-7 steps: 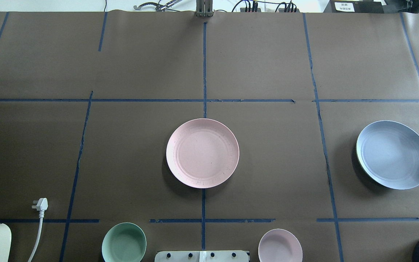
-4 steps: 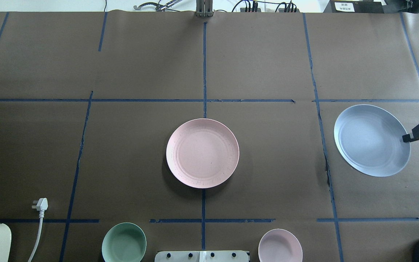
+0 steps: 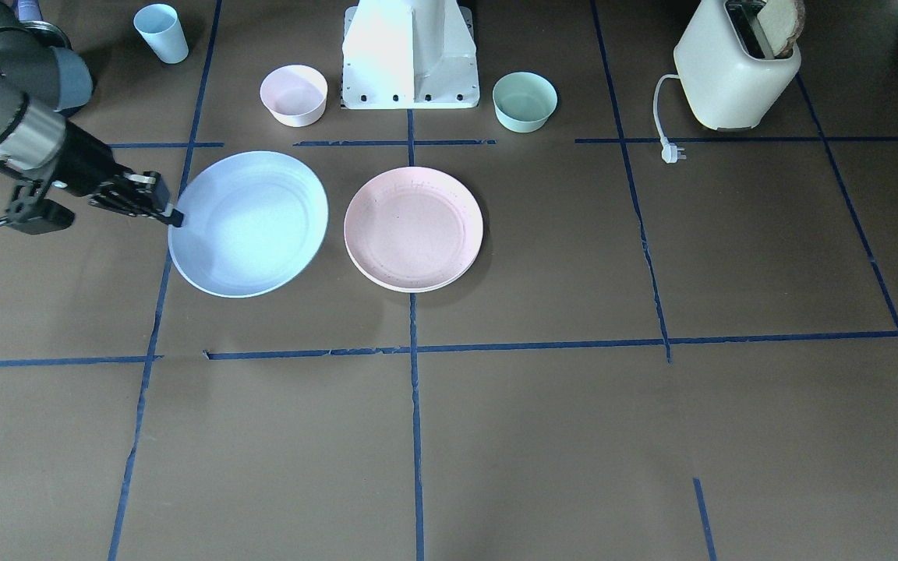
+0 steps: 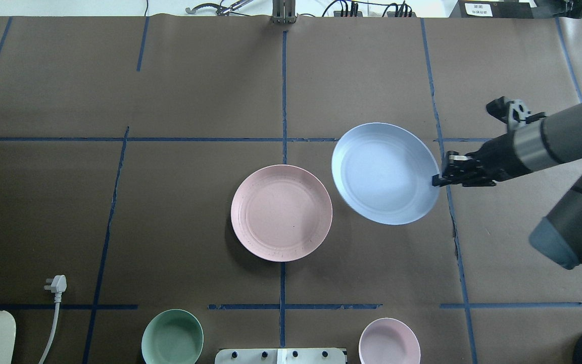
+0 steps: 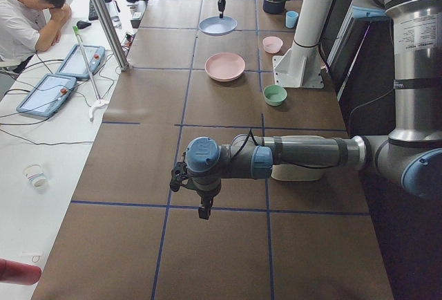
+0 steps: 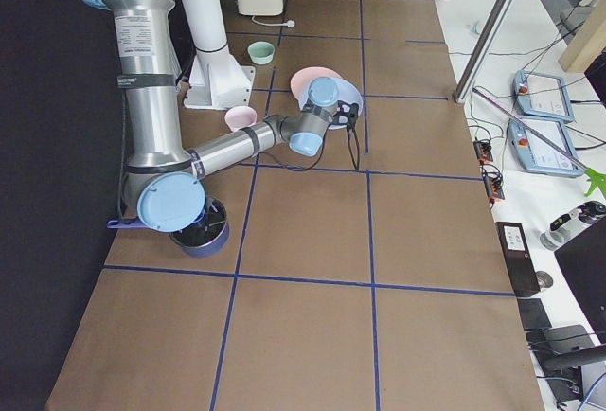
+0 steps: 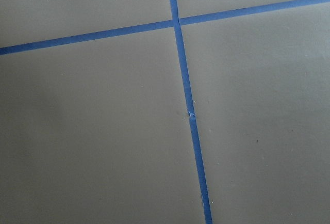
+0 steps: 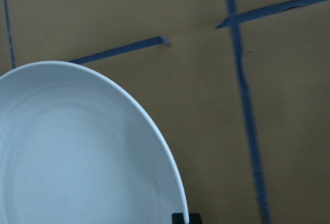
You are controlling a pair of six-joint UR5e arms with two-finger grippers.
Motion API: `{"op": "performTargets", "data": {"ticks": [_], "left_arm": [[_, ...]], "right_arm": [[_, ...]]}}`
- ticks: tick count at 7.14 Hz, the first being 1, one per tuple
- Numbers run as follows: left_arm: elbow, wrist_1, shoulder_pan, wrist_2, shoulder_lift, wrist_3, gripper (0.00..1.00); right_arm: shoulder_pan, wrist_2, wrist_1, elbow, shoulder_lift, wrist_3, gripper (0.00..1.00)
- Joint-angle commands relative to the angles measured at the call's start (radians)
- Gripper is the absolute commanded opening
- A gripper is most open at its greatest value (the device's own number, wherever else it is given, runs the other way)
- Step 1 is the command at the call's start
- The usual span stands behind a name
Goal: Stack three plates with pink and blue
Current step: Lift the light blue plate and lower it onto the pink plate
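Rim pinch by right gripper (image 4: 435,180) holds blue plate (image 4: 384,173) bottom-free, likely to land on pink plate (image 4: 281,212) just beside. Left gripper (image 5: 205,210) far off, empty; can't tell whether it's open or closed.

The blue plate (image 4: 384,172) shows faint concentric rings; the pink plate (image 4: 281,212) is pale pink, likewise ringed. Blue tape lines (image 4: 284,91) grid the brown counter (image 4: 195,91).
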Motion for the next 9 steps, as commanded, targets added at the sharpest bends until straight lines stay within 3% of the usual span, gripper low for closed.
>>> {"op": "performTargets", "data": {"ticks": [1, 4, 5, 6, 7, 9], "left_arm": [[-0.001, 0.000, 0.002, 0.000, -0.001, -0.012, 1.00], [0.002, 0.000, 0.002, 0.000, -0.001, -0.012, 1.00], [0.004, 0.000, 0.002, 0.000, -0.001, -0.012, 1.00], [0.005, 0.000, 0.002, 0.001, -0.003, -0.012, 1.00], [0.005, -0.001, 0.002, 0.001, -0.003, -0.007, 1.00], [0.011, -0.001, 0.002, 0.003, -0.007, 0.001, 1.00]], "right_arm": [[-0.169, -0.213, -0.314, 0.017, 0.234, 0.051, 0.00], [-0.292, -0.339, -0.329, 0.000, 0.272, 0.097, 0.00], [-0.297, -0.343, -0.329, -0.006, 0.272, 0.098, 0.11], [-0.303, -0.341, -0.329, -0.014, 0.270, 0.085, 0.99], [-0.291, -0.326, -0.331, -0.012, 0.267, 0.080, 1.00], [-0.152, -0.151, -0.402, -0.007, 0.258, -0.036, 1.00]]}}
